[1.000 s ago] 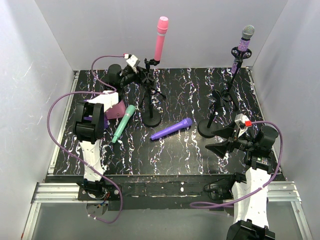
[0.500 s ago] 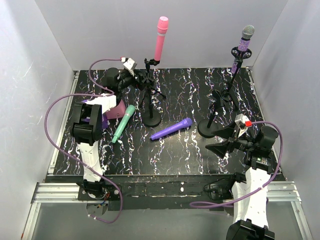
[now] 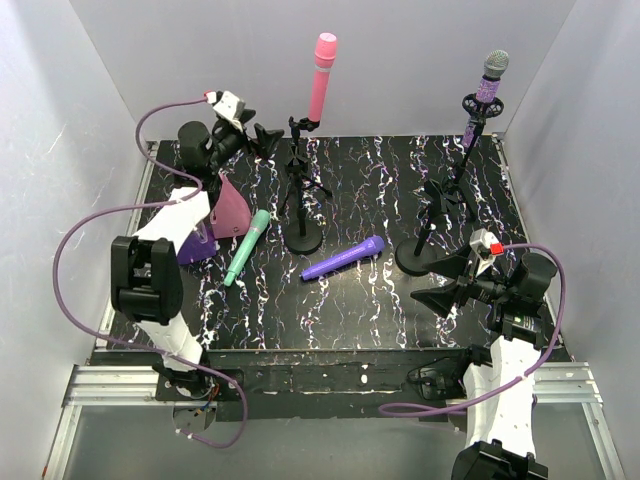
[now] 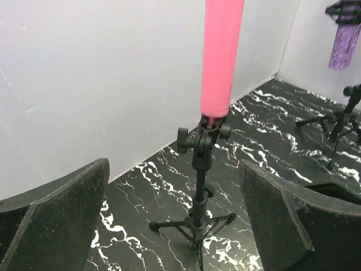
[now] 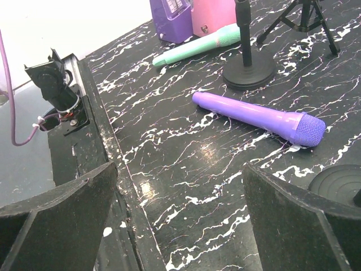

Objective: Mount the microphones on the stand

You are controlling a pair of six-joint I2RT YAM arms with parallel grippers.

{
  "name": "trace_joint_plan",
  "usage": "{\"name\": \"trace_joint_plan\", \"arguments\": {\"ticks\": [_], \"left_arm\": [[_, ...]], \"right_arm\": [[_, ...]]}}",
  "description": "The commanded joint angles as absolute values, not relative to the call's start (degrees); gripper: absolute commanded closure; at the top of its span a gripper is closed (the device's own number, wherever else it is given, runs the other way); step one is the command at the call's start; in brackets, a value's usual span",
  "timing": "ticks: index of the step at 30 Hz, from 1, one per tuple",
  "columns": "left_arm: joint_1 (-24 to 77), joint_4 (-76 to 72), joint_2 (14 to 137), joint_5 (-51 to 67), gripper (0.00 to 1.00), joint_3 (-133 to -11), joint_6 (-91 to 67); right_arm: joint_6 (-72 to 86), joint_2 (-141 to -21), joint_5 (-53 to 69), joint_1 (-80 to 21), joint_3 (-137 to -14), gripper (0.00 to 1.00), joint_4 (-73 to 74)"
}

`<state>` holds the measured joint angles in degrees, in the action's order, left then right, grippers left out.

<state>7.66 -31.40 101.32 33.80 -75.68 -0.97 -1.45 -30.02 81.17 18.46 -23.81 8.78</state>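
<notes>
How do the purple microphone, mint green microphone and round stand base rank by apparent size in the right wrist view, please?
1. purple microphone
2. mint green microphone, farther away, so unsure
3. round stand base

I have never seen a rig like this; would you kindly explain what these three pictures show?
Two robot arms are bolted at the near edge of a black table. The overhead picture shows both; the other two come from a camera on each wrist, its fingers at the bottom corners. A pink microphone and a glittery purple microphone sit upright in stands. A mint green microphone and a plain purple microphone lie flat on the table. The left gripper faces the pink microphone's stand; it and the right gripper are open and hold nothing.
</notes>
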Motion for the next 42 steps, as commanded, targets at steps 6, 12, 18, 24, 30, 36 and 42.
{"name": "trace_joint_plan", "arguments": {"ticks": [6, 12, 18, 24, 30, 36, 42], "left_arm": [[7.03, -15.66, 87.82, 21.38, 0.02, -76.47, -7.28], [5.89, -0.90, 75.78, 16.96, 0.02, -73.75, -15.72], [5.71, 6.14, 61.72, 21.79, 0.02, -63.83, -23.89], [5.71, 8.08, 52.30, 28.20, 0.02, -53.19, -29.97], [5.80, 2.57, 50.45, 34.53, 0.02, -43.44, -31.55], [8.43, -14.49, 51.50, 37.54, 0.02, -34.37, -31.03], [15.46, -16.00, 57.90, 31.74, 0.02, -35.15, -23.04]], "right_arm": [[-1.41, -29.44, 82.00, 18.98, -24.08, 0.02, 6.85], [-2.55, -29.09, 81.83, 19.16, -24.34, 0.02, 8.08], [-4.30, -28.39, 81.30, 19.42, -24.87, 0.02, 10.10], [-5.80, -28.30, 80.42, 19.77, -25.14, 0.02, 11.60], [-6.33, -28.65, 80.07, 19.95, -25.14, 0.02, 12.13], [-6.33, -29.00, 80.07, 20.48, -25.05, 0.02, 11.95], [-6.07, -29.18, 79.81, 20.83, -24.96, 0.02, 11.78]]}}
